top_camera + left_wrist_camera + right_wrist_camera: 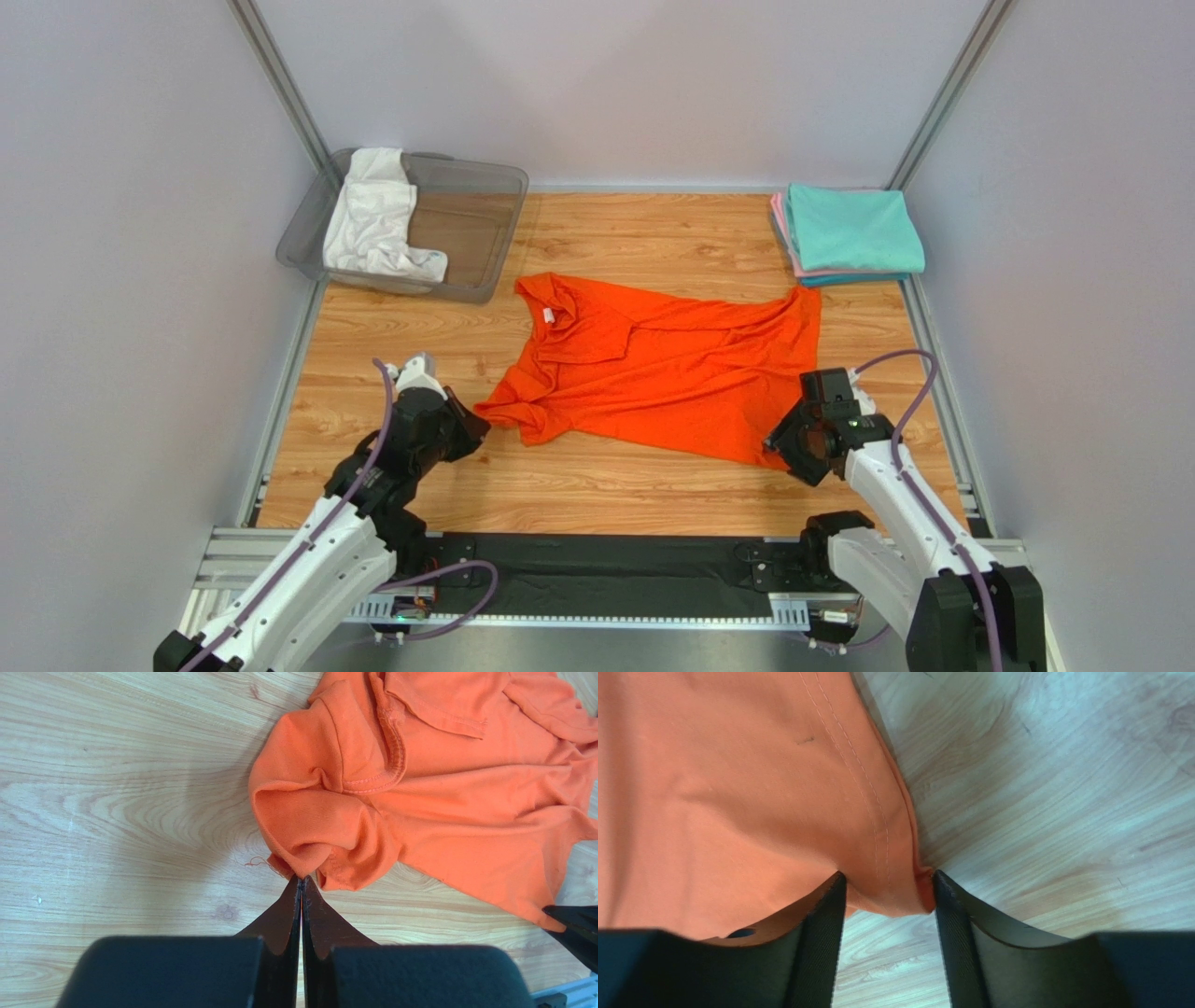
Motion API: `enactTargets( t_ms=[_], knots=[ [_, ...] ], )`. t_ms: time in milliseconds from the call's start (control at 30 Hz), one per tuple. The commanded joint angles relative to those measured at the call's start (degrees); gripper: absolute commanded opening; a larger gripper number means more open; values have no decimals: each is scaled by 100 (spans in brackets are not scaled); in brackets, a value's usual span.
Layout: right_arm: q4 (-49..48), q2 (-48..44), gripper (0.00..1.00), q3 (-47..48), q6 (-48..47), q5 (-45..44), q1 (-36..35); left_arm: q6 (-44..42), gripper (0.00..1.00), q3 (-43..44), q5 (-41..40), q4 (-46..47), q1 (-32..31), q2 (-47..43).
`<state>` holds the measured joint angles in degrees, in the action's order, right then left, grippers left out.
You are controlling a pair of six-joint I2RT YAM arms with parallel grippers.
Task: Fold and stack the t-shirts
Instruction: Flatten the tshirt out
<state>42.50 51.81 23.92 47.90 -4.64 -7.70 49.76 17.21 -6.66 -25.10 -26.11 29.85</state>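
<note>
Crumpled orange t-shirt (659,367) on woodgrain table (673,238). The left gripper (302,879) is pressed flat together, apparently nipping the sleeve fold (soft jersey). The right gripper (889,878) is part-open, straddling the double-stitched hem corner.

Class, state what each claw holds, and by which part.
The left claw pinches the orange t-shirt by its sleeve edge; right claw straddles its hem corner, unclamped.

Left claw (302,882) pinching orange t-shirt (449,805) sleeve

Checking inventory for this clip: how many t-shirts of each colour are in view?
orange t-shirt: 1
white t-shirt: 1
teal t-shirt: 1
pink t-shirt: 1
blue t-shirt: 1
Total: 5
</note>
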Motion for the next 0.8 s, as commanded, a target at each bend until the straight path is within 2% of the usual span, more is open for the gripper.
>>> enactTargets(
  t_ms=[0, 33, 133, 200, 367, 600, 767],
  knots=[
    [-339, 92, 44, -151, 9, -212, 6, -19, 0, 45, -134, 58, 27, -32],
    [-391, 101, 32, -151, 0, -186, 15, -36, 0, 54, -134, 58, 27, -40],
    [-427, 66, 9, -125, -70, -107, 6, -98, 0, 116, -108, 67, 27, -58],
    [-427, 5, 2, -46, -149, -37, 6, -150, 0, 177, -125, 49, 27, -84],
    [-23, -469, 0, 595, -588, -151, 6, -414, 0, 641, -152, 163, 27, -190],
    [601, -1137, 0, 2403, -1054, -449, 6, -932, 0, 1644, -266, 488, 27, -216],
    [654, -1270, 0, 3486, -1274, -581, 6, -1310, 0, 2539, -213, 884, 27, -198]
  ],
)
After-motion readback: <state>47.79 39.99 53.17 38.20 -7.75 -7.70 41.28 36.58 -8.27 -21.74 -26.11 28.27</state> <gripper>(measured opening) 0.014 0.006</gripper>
